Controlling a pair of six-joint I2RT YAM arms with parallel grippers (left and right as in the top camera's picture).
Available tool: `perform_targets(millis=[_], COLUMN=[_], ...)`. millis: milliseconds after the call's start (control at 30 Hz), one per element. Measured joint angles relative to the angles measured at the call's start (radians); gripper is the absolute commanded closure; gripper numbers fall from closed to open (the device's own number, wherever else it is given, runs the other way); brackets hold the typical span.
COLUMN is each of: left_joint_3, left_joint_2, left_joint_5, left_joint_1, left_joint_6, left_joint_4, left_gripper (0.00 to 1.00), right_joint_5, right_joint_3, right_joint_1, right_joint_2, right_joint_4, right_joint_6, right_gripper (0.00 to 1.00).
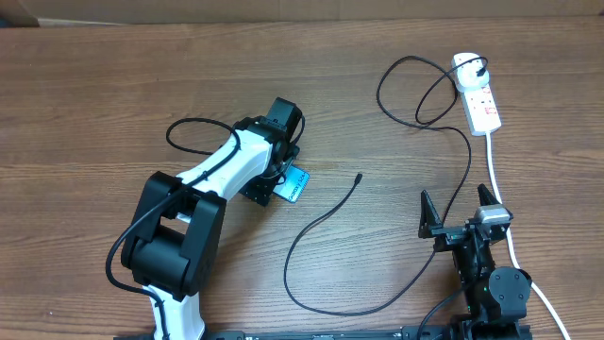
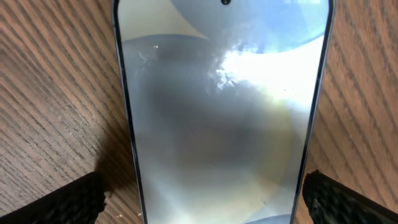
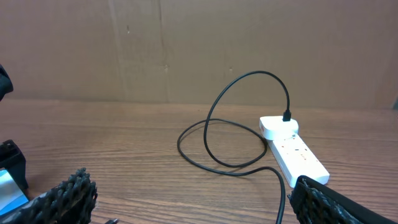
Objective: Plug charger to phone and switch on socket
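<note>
Slim smartphone with a light blue screen [image 1: 294, 184] lies flat on the wooden table [image 1: 94, 94], under the left gripper [image 2: 208, 205]. Its jaws stand wide, one either side of the phone's long edges. Judged rigid, glassy and slippery: grip the frame sides.

Thin black charger cable [image 1: 321, 215] looks limp and light; take it just behind the free connector tip [image 1: 359, 177].

Right gripper [image 1: 458, 212] is wide and empty. White oblong power strip [image 1: 479, 94] lies well apart.

Wood table [image 1: 94, 76] carries phone [image 1: 293, 185], charger [image 1: 469, 161], socket [image 1: 479, 99]; phone apparently flat, half hidden.
</note>
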Motion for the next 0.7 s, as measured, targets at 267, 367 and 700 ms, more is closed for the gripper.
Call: perform_targets(millis=[267, 367, 700], left_joint_3=[0.0, 0.0, 0.0], left_joint_2=[0.0, 0.0, 0.0], left_joint_5=[0.02, 0.029, 0.037], left_joint_1=[0.0, 0.0, 0.0], left_joint_6=[-0.014, -0.026, -0.03], left_joint_4=[-0.005, -0.006, -0.004], left_gripper=[0.08, 0.2, 0.2], right_joint_5=[0.0, 0.0, 0.0], right_joint_3=[0.0, 0.0, 0.0], right_joint_1=[0.0, 0.0, 0.0], right_joint_2=[0.0, 0.0, 0.0], right_joint_4=[0.0, 0.0, 0.0], right_joint_6=[0.0, 0.001, 0.0], right_gripper=[0.0, 0.0, 0.0])
